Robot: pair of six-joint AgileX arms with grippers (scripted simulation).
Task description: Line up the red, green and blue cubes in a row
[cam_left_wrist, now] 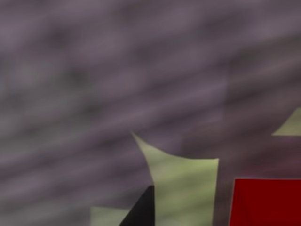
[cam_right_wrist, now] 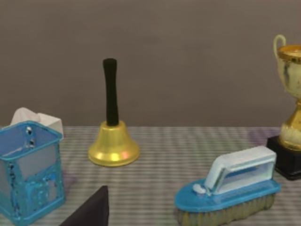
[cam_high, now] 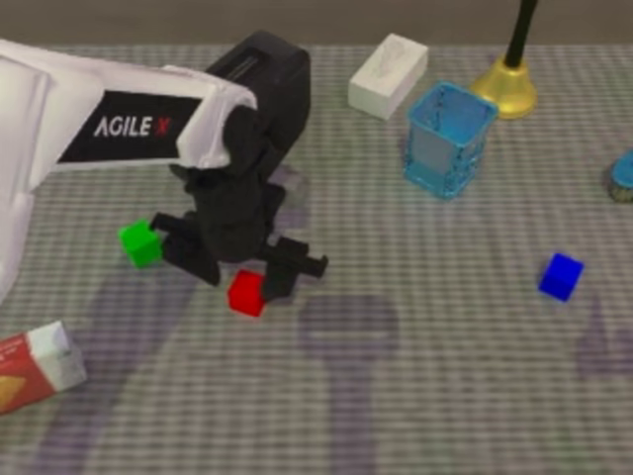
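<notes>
The left gripper [cam_high: 252, 265] stands with jaws spread wide and holding nothing, low over the table [cam_high: 425, 376]. The red cube [cam_high: 246, 293] sits just below its fingers (touching or not, I cannot tell), and the green cube [cam_high: 140, 242] lies just beside the gripper's left. The blue cube [cam_high: 561, 276] rests well apart, toward the table's right. The right arm is out of the top view.
</notes>
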